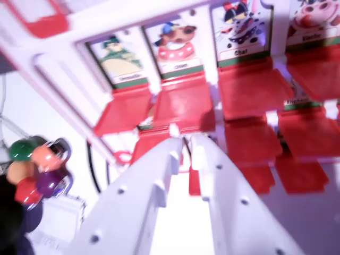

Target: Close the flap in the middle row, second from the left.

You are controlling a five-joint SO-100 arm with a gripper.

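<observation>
Four picture cards stand along the board's (pixel 53 64) top row, each over a red flap: frog (pixel 121 61), dog (pixel 178 45), cat (pixel 241 29), cow (pixel 317 18). More red flaps lie below. The white gripper (pixel 183 141), jaws slightly parted and empty, tips at the second-from-left flap (pixel 159 142) beneath the dog. At nine o'clock, a cluster of coloured pegs (pixel 37 170).

White jaws reach up from the frame's bottom — tips nearly together, a narrow gap between them.
</observation>
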